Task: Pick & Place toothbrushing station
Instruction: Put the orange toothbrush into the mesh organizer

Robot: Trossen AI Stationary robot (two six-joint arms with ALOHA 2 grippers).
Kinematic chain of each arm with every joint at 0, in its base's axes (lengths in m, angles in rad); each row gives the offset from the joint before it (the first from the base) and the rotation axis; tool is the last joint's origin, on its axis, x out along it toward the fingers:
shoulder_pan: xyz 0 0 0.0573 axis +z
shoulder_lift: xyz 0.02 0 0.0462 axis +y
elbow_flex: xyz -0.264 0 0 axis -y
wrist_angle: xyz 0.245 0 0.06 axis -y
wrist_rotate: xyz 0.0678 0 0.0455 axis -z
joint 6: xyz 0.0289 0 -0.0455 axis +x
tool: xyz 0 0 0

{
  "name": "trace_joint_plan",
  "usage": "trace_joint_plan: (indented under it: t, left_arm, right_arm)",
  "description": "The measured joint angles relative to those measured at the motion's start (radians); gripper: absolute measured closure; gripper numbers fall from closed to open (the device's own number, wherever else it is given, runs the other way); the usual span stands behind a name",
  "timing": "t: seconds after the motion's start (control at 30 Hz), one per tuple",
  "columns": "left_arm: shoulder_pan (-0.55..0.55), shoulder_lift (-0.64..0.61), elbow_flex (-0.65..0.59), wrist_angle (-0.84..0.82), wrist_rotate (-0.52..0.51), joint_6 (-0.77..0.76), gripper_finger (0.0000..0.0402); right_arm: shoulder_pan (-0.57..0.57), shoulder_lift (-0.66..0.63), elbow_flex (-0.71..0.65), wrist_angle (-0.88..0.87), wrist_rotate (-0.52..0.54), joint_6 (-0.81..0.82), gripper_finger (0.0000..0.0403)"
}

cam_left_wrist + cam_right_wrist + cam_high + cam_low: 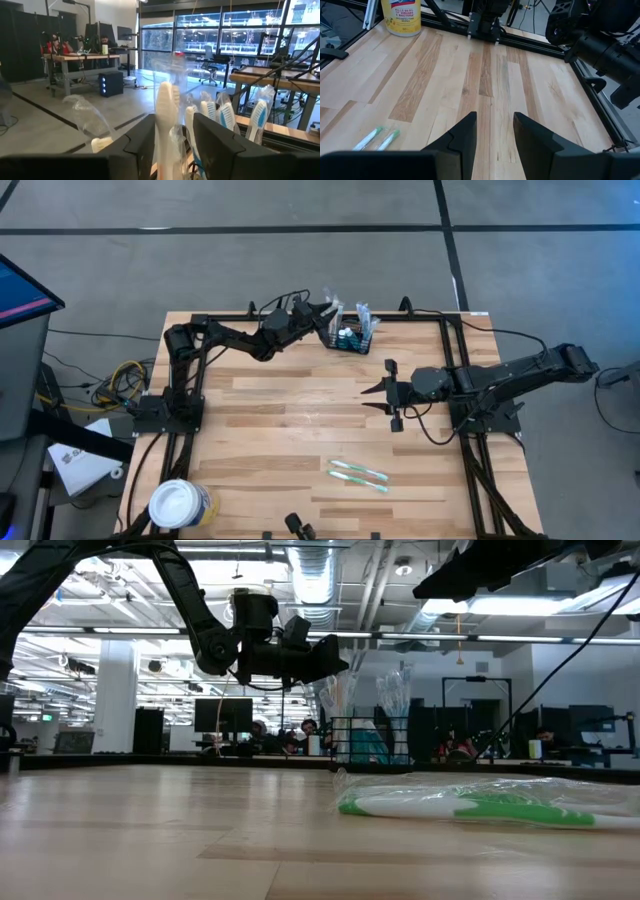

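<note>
Two green-and-white wrapped toothbrushes (470,806) lie nearest the low cam, flat on the light wooden slat table (280,430), side by side toward the near edge, right of centre in the high view. Round white tub w/ yellow-blue label (180,504) stands at the near-left corner, well apart from them.

Small black wire-mesh caddy (350,338), i.e. the toothbrushing station, sits at the far edge of the table, about mid-width, upright, w/ several plastic-wrapped toothbrushes (220,112) sticking up out of it.

Left gripper (327,314) is at the caddy's far-left corner, above it. Its fingers (142,145) stand apart; a white wrapped toothbrush (166,107) stands upright in the gap between them. Can't tell if either finger touches it.

Right gripper (375,398) hovers over bare table right of centre, well apart from caddy, pointing toward the left side. Its fingers (465,135) are spread w/ nothing between them, only table boards below.
</note>
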Motion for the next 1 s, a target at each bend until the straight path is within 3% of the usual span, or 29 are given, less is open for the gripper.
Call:
trace_joint_plan:
  t: [0.33,0.57,1.0]
  left_arm:
    - [0.0,0.0,0.0,-0.012,-0.003,0.0,0.0327]
    - [-0.002,0.0,0.0,-0.1,-0.011,0.0,0.0395]
    - [-0.008,-0.005,0.0,-0.18,-0.019,0.0,0.0401]
  right_arm:
    - [0.0,0.0,0.0,0.0,0.0,0.0,0.0285]
    - [0.001,0.0,0.0,-0.003,0.0,0.002,0.0285]
    - [0.0,0.0,0.0,-0.027,0.0,0.008,0.0285]
